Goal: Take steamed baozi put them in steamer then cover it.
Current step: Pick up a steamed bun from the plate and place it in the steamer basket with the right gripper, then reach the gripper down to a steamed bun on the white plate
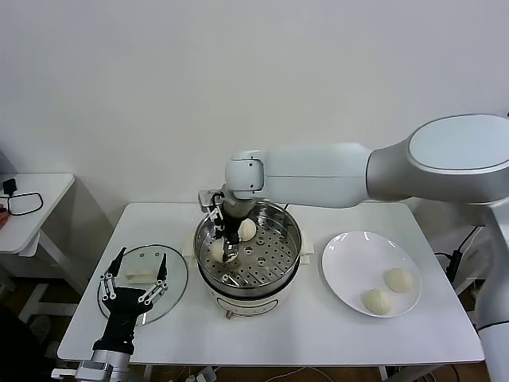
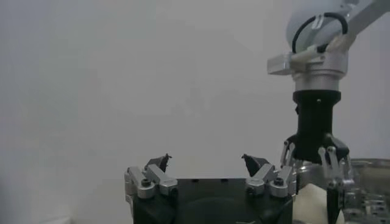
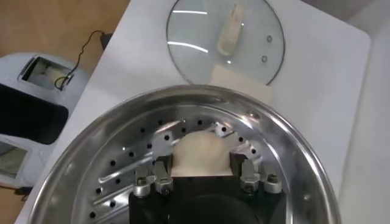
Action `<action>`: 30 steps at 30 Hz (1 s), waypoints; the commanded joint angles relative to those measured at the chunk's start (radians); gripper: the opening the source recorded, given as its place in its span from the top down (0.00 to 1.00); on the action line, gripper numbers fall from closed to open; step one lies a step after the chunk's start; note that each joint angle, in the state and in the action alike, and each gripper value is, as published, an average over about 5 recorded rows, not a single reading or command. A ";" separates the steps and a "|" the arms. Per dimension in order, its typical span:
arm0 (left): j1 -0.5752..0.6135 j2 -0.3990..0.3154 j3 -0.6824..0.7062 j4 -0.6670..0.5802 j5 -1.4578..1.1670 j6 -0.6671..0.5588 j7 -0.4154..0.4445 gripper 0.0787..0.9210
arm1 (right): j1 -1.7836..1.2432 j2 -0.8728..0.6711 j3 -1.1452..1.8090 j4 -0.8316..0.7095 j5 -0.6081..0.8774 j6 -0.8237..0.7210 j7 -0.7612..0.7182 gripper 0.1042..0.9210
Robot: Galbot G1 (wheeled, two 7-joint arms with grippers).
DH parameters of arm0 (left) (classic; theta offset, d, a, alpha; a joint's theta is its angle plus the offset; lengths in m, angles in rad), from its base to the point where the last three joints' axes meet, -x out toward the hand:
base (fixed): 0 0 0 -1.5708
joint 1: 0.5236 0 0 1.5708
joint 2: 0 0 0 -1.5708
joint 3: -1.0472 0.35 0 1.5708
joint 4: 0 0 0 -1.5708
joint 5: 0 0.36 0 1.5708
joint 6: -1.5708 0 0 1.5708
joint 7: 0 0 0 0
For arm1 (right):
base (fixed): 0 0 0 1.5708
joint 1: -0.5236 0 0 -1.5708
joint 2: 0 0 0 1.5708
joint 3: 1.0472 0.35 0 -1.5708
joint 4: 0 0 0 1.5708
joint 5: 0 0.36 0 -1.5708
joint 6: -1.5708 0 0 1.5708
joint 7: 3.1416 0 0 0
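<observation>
Right hand (image 1: pixel 226 248): down inside the steamer (image 1: pixel 274 270), fingers closed on a baozi (image 3: pixel 203 153) at the perforated tray.
Second baozi (image 1: pixel 247 229): in the steamer, beside it.
Plate (image 1: pixel 350 270): two baozi (image 1: pixel 398 280).
Cover (image 1: pixel 171 290): on the worktop (image 1: pixel 318 334), left of the steamer.
Left hand (image 1: pixel 134 278): open above the cover.
</observation>
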 commanded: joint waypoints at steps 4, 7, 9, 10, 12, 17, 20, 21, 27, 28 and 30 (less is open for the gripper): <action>0.001 0.001 -0.003 0.001 0.001 -0.003 0.000 0.12 | -0.038 0.028 0.008 -0.036 -0.005 -0.002 0.021 0.31; 0.003 0.000 -0.003 0.005 0.002 -0.008 0.000 0.12 | -0.036 0.020 0.010 -0.028 -0.015 -0.002 0.017 0.23; 0.005 -0.002 -0.004 0.007 0.002 -0.010 0.000 0.12 | -0.029 0.007 0.014 -0.016 -0.022 -0.003 0.013 0.18; 0.006 -0.002 -0.004 0.008 0.002 -0.012 0.000 0.12 | -0.021 -0.006 0.017 -0.004 -0.028 -0.003 0.010 0.15; 0.008 -0.003 -0.005 0.007 0.002 -0.013 0.000 0.12 | -0.002 -0.038 0.024 0.025 -0.044 -0.003 0.001 0.13; 0.014 -0.005 -0.007 -0.001 0.003 -0.012 0.000 0.12 | 0.074 -0.205 0.060 0.141 -0.161 0.020 -0.085 0.12; 0.017 -0.007 -0.006 -0.007 0.005 -0.010 0.000 0.12 | 0.121 -0.351 0.086 0.206 -0.228 0.042 -0.182 0.12; 0.017 -0.007 -0.005 -0.008 0.006 -0.009 0.000 0.12 | 0.135 -0.401 0.093 0.220 -0.250 0.053 -0.217 0.12; 0.013 -0.007 0.000 -0.014 0.011 -0.005 0.000 0.12 | 0.183 -0.684 0.103 0.240 -0.389 0.162 -0.414 0.12; 0.013 -0.008 0.001 -0.015 0.012 -0.005 0.000 0.12 | 0.181 -0.724 0.101 0.238 -0.414 0.184 -0.442 0.12; 0.013 -0.008 0.002 -0.016 0.014 -0.004 0.000 0.12 | 0.166 -0.791 0.097 0.231 -0.461 0.226 -0.483 0.12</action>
